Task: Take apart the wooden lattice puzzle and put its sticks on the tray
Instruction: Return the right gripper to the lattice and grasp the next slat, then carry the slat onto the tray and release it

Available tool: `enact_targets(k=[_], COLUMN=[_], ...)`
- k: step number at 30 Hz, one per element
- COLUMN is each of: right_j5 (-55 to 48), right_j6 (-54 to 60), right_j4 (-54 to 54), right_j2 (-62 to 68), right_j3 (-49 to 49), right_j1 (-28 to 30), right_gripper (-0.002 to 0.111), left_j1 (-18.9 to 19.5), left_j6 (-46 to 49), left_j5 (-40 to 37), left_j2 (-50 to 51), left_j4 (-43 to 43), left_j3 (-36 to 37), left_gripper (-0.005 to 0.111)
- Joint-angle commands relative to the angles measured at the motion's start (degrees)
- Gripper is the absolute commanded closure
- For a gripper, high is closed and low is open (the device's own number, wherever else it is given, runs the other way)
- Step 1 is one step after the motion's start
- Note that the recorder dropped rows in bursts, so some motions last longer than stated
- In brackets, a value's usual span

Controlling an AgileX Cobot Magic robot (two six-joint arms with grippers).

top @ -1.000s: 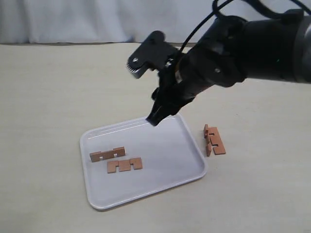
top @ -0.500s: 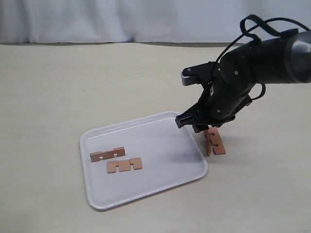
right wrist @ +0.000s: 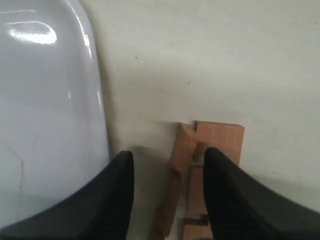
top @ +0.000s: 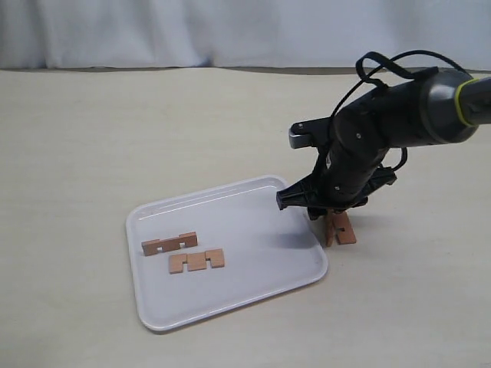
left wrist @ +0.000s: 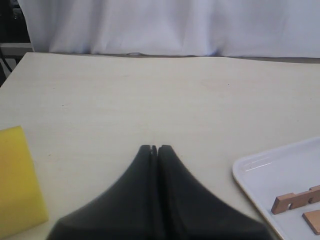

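The white tray lies mid-table and holds two loose reddish-brown sticks. The rest of the lattice puzzle, two loose sticks side by side, sits on the table just right of the tray. My right gripper is low over it and open; in the right wrist view its fingers straddle the upright stick, with the flat stick under the other finger. The tray's rim runs beside them. My left gripper is shut on nothing, away from the tray.
A yellow block lies on the table by the left gripper. A white curtain hangs behind the far table edge. The beige tabletop spreads around the tray.
The right arm has swung from above the tray's far edge rightward and down to the two loose sticks. The two sticks on the tray have not moved.
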State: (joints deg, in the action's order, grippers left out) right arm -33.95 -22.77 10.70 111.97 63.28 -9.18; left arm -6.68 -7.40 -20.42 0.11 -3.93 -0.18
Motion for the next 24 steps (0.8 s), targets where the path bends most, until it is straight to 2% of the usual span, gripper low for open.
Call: enact_targets(k=[1,5,12,18,24], right_j5=[1.48,1.32,1.18,2.16,5.25], right_j6=[-0.51,-0.51,-0.51,0.24,2.88], right_j4=[0.89,2.26,3.92,3.92,2.87], right_j2=[0.28,0.28,-1.26,-7.85,-9.83], right_j3=[-0.19,-0.19,-0.19,0.04,0.04], right_j1=[0.41,0.41,0.41,-0.02,-5.71], right_gripper=[0.083,0.103,0.104,0.104,0.104], left_j1=[0.01,0.01,0.01,0.01,0.01], left_j6=[-0.16,-0.16,-0.16,-0.16,-0.16], left_j5=[0.69,0.69,0.69,0.59,0.59], left_j2=[-0.11,-0.11,-0.11,-0.11,-0.11], left_j4=[-0.08,-0.08,-0.08,0.03,0.03], left_j3=[0.18,0.18,0.18,0.18,0.18], left_gripper=[0.107,0.107,0.107,0.107,0.107])
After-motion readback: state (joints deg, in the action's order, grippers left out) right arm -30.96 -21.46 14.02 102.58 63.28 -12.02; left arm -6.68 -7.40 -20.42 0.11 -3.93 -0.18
